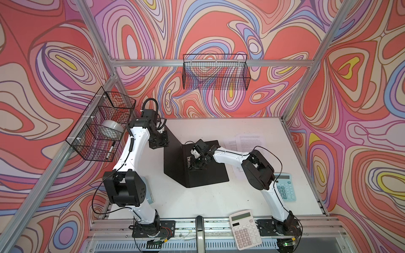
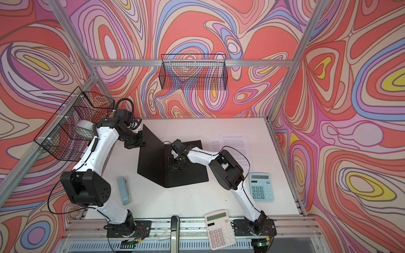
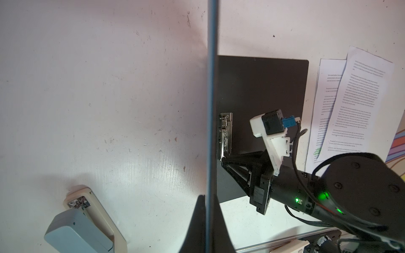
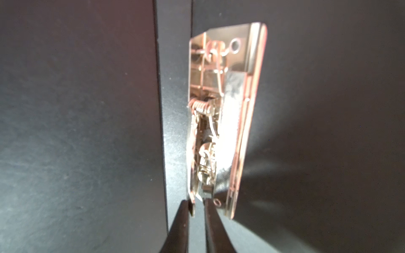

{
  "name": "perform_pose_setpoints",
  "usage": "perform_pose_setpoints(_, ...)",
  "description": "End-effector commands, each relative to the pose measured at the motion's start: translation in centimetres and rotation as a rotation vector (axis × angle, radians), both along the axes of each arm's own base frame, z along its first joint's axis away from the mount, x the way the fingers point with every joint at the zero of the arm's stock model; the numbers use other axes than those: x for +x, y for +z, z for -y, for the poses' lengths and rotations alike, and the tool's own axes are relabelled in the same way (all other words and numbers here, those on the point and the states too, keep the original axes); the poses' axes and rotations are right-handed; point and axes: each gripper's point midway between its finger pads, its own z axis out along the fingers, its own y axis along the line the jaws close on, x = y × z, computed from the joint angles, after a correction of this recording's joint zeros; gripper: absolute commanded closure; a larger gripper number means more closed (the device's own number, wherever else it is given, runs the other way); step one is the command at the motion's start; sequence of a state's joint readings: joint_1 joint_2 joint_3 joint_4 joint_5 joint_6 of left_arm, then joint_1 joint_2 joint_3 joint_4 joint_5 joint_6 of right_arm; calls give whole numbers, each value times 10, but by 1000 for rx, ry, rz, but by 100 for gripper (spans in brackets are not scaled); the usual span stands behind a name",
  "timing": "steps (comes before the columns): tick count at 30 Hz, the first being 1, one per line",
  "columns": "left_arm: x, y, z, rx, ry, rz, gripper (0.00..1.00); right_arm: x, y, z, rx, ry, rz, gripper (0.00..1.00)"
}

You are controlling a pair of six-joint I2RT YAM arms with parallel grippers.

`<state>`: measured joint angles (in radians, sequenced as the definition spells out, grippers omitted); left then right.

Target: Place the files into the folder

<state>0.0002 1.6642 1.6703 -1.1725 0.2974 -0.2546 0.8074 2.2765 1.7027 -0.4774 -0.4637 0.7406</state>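
Fingers [image 4: 179, 225] of right gripper [image 4: 196, 202] nip near end of silver metal spine clip [image 4: 219, 109], long axis straight ahead; left gripper [image 3: 210, 197] pinches raised cover [image 1: 173, 151] of open black-lined folder [image 1: 208, 173]; loose white printed sheets [image 1: 249, 140] lie behind right fingers.

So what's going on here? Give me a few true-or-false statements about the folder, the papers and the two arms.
1. The folder is open, its black inside showing. True.
2. The files are already inside it. False: they lie on the table beside it.
3. The left fingers pinch its raised cover. True.
4. The right fingers hold a sheet. False: they close on the metal clip at the spine.
5. Only one calculator is out. False: there is a blue calculator and a white calculator.
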Motion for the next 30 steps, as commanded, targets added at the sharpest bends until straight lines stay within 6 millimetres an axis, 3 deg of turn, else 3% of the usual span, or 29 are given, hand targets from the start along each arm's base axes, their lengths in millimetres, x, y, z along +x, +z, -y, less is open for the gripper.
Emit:
perform_pose_setpoints(1, -1, 13, -3, -5, -4, 25, 100, 6, 7, 1, 7, -11, 13, 92)
perform_pose_setpoints(4, -1, 13, -4, 3, -6, 27, 100, 6, 2, 6, -15, -22, 9, 100)
perform_pose_setpoints(13, 0, 15, -3, 0, -15, 31, 100, 4, -16, 16, -62, -33, -23, 100)
perform_pose_setpoints(20, 0, 19, -4, 6, -20, 38, 100, 1, -46, 38, -220, -21, -41, 100)
perform_pose_setpoints(30, 0, 19, -8, 27, -23, 39, 100, 1, -57, 50, -287, -21, -29, 100)
